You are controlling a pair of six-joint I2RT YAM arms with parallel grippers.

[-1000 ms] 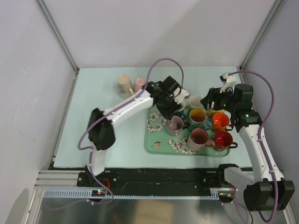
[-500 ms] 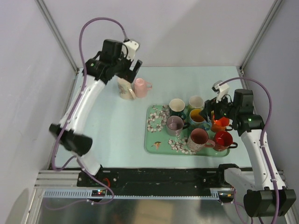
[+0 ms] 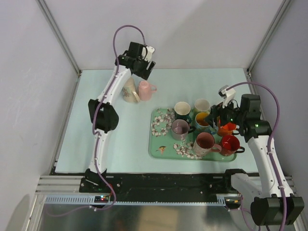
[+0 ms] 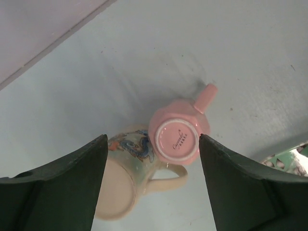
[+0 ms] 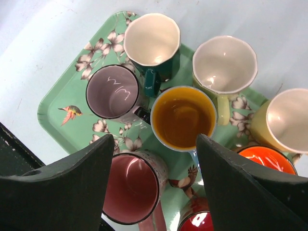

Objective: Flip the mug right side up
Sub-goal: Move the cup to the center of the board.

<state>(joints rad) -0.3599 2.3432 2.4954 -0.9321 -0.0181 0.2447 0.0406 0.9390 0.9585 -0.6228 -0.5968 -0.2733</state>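
Print under the pink mug (image 4: pixel 177 141) is too small to read. The red mug (image 5: pixel 197 219) runs off the bottom edge, the tray (image 4: pixel 293 161) off the side.

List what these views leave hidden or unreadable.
- Left wrist: pink mug stands upside down, so its inside is hidden; the base print is too small.
- Left wrist: cream mug partly behind a finger.
- Right wrist: red mug cut by bottom edge.
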